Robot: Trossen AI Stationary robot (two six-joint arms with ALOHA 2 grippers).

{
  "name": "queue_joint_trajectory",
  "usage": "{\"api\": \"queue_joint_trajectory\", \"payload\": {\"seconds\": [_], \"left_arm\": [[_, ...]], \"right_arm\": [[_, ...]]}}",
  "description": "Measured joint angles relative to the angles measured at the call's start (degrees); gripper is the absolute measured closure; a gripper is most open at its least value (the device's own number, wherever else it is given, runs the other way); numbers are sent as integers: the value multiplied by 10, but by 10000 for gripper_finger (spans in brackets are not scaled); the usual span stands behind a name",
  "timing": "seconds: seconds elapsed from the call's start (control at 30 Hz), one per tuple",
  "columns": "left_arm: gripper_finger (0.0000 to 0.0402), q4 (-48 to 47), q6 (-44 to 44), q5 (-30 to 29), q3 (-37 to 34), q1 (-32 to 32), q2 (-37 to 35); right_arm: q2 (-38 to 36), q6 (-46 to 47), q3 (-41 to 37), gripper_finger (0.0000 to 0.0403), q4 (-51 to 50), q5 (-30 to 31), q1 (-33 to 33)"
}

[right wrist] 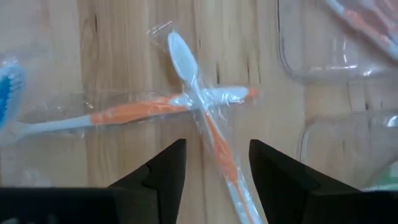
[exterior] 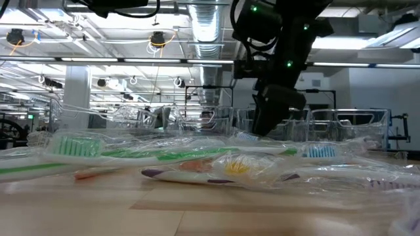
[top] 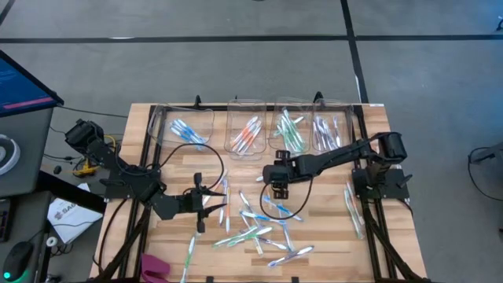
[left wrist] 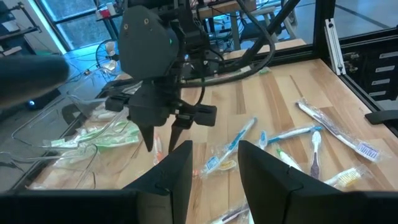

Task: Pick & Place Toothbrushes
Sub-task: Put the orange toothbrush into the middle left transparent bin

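Many toothbrushes (top: 259, 232) on wooden table (top: 330, 244)

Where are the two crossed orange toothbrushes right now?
In the right wrist view, the crossed orange toothbrushes lie wrapped on the wooden table, just ahead of the right claw, beside the clear bins.

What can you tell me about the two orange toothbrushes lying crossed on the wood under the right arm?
The two orange toothbrushes lie flat on the bare wooden table, crossed in an X. Each has a whitish head and an orange handle and is sealed in a clear, crinkled plastic wrapper. One runs lengthwise across the planks, the other slants over it, touching where they cross. The right end effector hovers above them, fingers open, touching neither. The clear bins stand just beside them.
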State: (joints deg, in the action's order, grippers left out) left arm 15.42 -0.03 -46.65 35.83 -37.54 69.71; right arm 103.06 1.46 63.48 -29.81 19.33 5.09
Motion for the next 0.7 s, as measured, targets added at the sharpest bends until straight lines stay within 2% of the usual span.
{"api": "queue_joint_trajectory", "payload": {"seconds": [0.53,0.7], "left_arm": [[280,0,0,0,0,0,0],[280,0,0,0,0,0,0]], "right_arm": [[85,-21,30,216,-15,-6,-10],[76,-19,30,251,-25,-11,1]]}}
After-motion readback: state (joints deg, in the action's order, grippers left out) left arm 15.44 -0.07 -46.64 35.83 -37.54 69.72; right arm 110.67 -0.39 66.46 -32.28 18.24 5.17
